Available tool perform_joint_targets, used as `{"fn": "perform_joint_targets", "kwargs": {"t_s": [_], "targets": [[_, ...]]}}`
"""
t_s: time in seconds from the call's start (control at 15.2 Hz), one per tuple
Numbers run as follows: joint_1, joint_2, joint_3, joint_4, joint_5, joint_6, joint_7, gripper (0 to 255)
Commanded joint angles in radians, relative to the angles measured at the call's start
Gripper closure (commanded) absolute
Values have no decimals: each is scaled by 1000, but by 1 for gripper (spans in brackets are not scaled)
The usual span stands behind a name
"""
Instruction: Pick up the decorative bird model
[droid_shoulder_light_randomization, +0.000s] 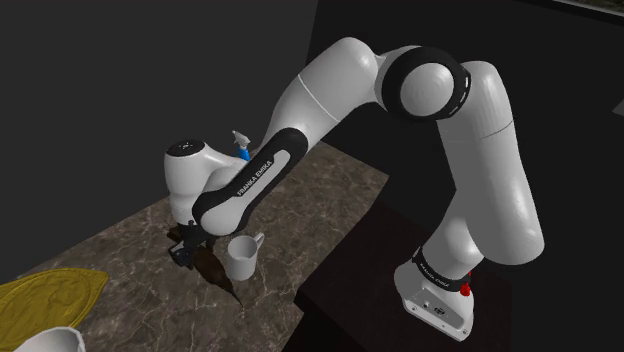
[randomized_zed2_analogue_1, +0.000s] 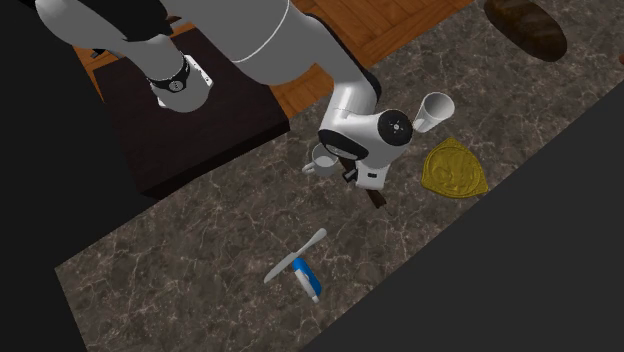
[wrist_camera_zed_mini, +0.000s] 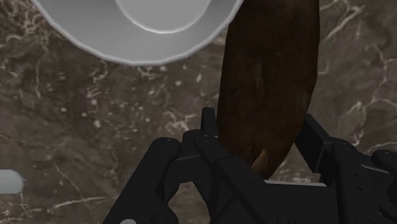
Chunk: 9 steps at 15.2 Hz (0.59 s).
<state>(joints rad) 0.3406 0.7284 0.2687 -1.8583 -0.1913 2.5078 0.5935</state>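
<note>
Here we have the brown bird (wrist_camera_zed_mini: 270, 70) between the open fingers of the black gripper (wrist_camera_zed_mini: 261, 122), low over the dark marbled counter (wrist_camera_zed_mini: 95, 127).
Going left to right in the shoulder view, we are seeing the gripper (droid_shoulder_light_randomization: 190, 248), the bird (droid_shoulder_light_randomization: 211, 267) just under it and a white mug (droid_shoulder_light_randomization: 240, 266) just beside the bird. In the wrist view, both fingers (wrist_camera_zed_mini: 210, 130) are standing apart on either side of the bird's narrow end.

You're losing the bird model's (wrist_camera_zed_mini: 267, 76) far end past the wrist view's edge; the arm (randomized_zed2_analogue_1: 270, 40) is covering part of the mug (randomized_zed2_analogue_1: 320, 159).
</note>
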Motion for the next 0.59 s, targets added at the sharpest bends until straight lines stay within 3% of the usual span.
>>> {"fn": "perform_joint_targets", "kwargs": {"t_s": [0.0,0.53], "targets": [[-6,-23,6,-7,6,-17,-3,255],[-24,-110,30,-27,30,-83,-14,255]]}}
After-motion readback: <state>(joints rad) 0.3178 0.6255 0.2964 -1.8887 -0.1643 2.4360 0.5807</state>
